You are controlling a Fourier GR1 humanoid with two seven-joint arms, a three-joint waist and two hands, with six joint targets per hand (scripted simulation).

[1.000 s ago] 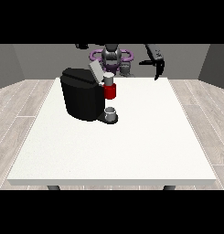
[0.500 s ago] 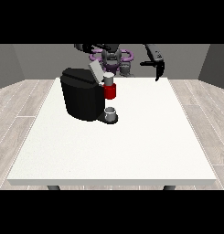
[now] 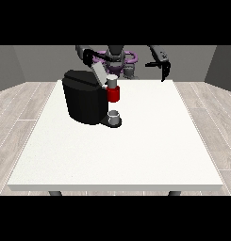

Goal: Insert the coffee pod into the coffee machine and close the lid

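Note:
The black coffee machine (image 3: 84, 101) stands on the left half of the white table (image 3: 136, 150). Its grey lid (image 3: 99, 73) is tilted up and open. A small grey pod (image 3: 111, 83) sits on top of the red holder (image 3: 114, 95) at the machine's front. Below it, a grey cup (image 3: 114, 116) rests on the machine's base. The hand at the view's left (image 3: 90, 56) is just behind the lid's upper end; whether it touches the lid is unclear. The hand at the view's right (image 3: 163, 65) hangs in the air above the table's far edge, fingers pointing down and holding nothing.
The robot's torso (image 3: 116, 59) stands behind the table's far edge. Wooden floor surrounds the table on all sides. The table's near edge runs along the bottom of the scene.
The hand at the view's right has shifted slightly upward. The hand at the view's left has moved down toward the lid, and the lid and pod look unchanged.

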